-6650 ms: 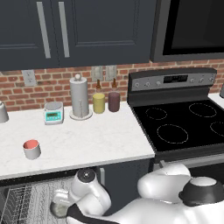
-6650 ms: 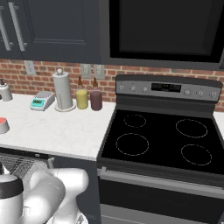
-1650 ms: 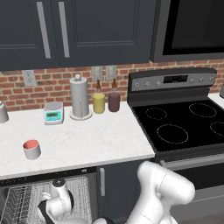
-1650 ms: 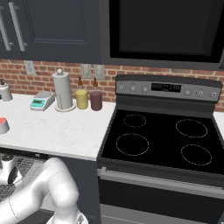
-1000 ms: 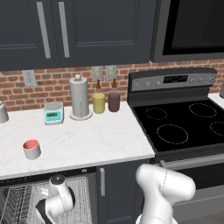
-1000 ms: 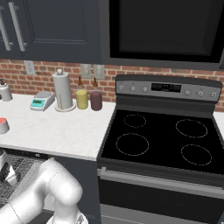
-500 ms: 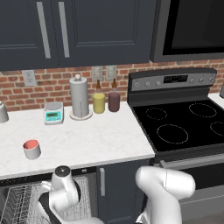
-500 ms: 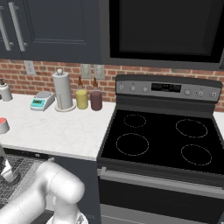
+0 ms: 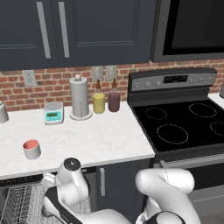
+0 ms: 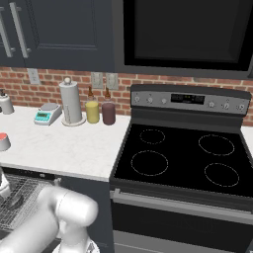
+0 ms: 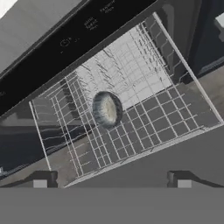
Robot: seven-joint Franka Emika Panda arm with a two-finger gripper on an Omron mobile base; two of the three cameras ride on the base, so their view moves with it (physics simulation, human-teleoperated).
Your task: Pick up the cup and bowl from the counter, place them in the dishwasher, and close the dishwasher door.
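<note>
Now my jaws stand spread over the racked bowl (image 11: 106, 109); the cup (image 9: 31, 149) on the tabletop (image 9: 100, 140) looks light, rigid, probably slick, so I'd pinch across its rim.

dishwasher (image 9: 17, 201) cut off at frame edge, wire rack (image 10: 20, 200) perhaps partly hidden by arm

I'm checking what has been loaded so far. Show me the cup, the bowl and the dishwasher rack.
cup (image 9: 31, 148): left base view, on its white-grey outer wall.
bowl (image 11: 106, 109): hand view, on its speckled inside.
dishwasher rack (image 11: 144, 83): hand view, on bare wire grid beyond the bowl.
</note>
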